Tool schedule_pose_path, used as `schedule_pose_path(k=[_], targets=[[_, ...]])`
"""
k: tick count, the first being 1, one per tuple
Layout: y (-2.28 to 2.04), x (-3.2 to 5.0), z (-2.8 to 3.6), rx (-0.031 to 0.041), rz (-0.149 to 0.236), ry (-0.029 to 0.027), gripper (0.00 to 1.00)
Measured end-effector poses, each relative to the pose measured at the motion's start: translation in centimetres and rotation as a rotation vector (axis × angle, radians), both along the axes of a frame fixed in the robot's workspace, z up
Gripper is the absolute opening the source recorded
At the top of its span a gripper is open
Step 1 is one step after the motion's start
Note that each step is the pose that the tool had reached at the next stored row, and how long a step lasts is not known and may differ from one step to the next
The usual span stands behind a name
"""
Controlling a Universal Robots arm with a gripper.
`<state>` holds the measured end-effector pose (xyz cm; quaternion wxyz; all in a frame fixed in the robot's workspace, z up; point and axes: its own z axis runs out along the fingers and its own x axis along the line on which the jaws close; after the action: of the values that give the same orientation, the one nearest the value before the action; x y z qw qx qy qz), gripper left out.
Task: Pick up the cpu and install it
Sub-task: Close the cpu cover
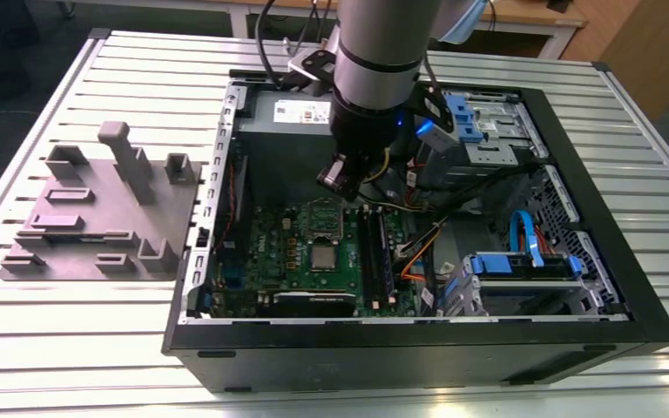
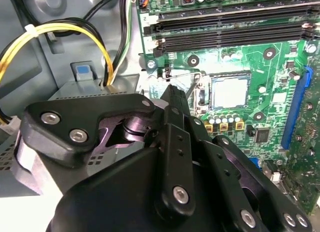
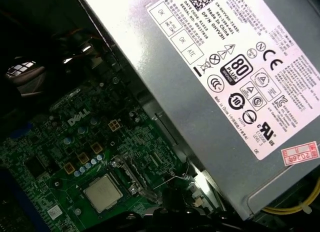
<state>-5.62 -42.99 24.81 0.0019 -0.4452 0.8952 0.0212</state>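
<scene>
While hand [image 1: 337, 177] hovers above mobo [image 1: 300, 252], cpu [image 1: 327, 256] sits in socket.

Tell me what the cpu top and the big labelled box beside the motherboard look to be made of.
The cpu top looks like brushed or matte metal: silvery-grey, evenly dull, with a paler rim, sitting in the socket on the green motherboard. The power supply box looks like bare sheet metal: flat grey with a soft sheen and folded edges, carrying a white paper-like label. Neither can be confirmed by look alone.
</scene>
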Motion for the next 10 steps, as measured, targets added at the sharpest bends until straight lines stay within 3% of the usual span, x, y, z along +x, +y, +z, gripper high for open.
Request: schedule_pose_path(k=[5,10], targets=[[-0.6,-0.04,0.0,0.0005,0.002,-0.0001,0.1],[-0.68,-0.04,0.0,0.0007,0.003,0.0,0.1]])
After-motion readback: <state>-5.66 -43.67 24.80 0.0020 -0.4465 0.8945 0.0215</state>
